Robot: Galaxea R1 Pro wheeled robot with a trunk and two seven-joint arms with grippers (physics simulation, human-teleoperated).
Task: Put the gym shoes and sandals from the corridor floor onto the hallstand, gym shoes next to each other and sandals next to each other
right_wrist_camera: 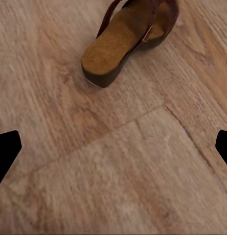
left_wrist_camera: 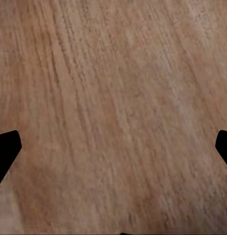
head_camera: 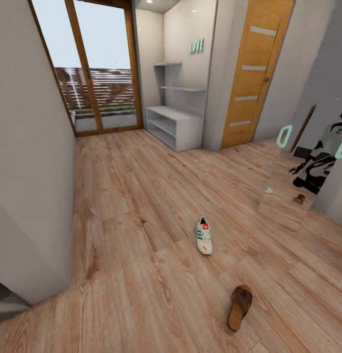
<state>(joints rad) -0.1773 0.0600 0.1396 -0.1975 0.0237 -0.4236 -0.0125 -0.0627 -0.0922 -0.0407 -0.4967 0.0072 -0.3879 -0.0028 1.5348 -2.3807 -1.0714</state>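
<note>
1. Wood-grain planks in light brown make up the corridor floor [head_camera: 141, 206], which runs from the foreground to a glazed door with a timber frame [head_camera: 99, 73] at the far end.
2. Pale grey and low, the hallstand [head_camera: 175, 126] stands in an alcove just right of that glazed door, with two open tiers below, two staggered wall shelves above and mint "LOVE" letters [head_camera: 197, 46] higher on the wall; its tiers look bare, though at this range I cannot be sure.
3. Right of the hallstand is an orange-brown door with pale panels [head_camera: 251, 73].
4. Further right of the hallstand and nearer the camera, a leaning mirror [head_camera: 308, 171] reflects the dark robot and two small shapes that may be shoes.
5. One gym shoe [head_camera: 204, 236], cream with green stripes and red accents, lies on the floor well in front of the hallstand, apart from it.
6. One brown sandal [head_camera: 240, 306] lies on the planks nearer the camera than the gym shoe, well apart from the hallstand; the right wrist view shows its tan footbed and front strap.
7. Left gripper [left_wrist_camera: 113, 152] hangs over bare planks, its dark fingertips spread wide and holding nothing.
8. Right gripper [right_wrist_camera: 113, 152] is likewise spread wide and empty, above the floor just short of the sandal's heel.
</note>
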